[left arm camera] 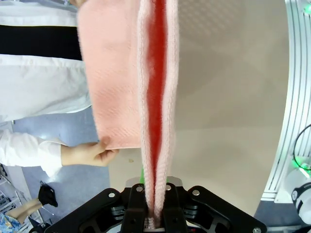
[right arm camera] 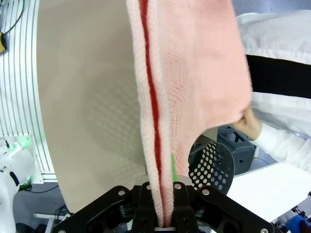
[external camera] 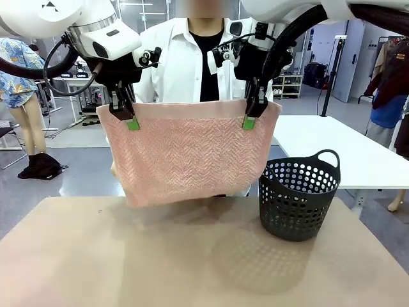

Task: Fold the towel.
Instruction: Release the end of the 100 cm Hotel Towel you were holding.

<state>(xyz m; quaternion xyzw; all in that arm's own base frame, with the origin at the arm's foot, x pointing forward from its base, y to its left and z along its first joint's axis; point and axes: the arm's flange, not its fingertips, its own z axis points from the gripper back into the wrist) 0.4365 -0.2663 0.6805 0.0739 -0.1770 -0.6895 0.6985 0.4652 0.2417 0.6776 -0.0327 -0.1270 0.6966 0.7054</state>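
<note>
The left fingers (external camera: pixel 133 123) were clamped on the upper left corner of the towel (external camera: pixel 188 153), with two layers pressed between them. The towel hung in the air above the tabletop (external camera: pixel 160 262), spread wide in front of a person (external camera: pixel 192 57). A hand of the person (left arm camera: pixel 92 154) held a lower corner on this side. The right fingers (external camera: pixel 248 121) were clamped on the upper right corner, and a second hand (right arm camera: pixel 250 124) touched the lower edge there. A dark basket (external camera: pixel 298 198) stood on the tabletop at the right.
</note>
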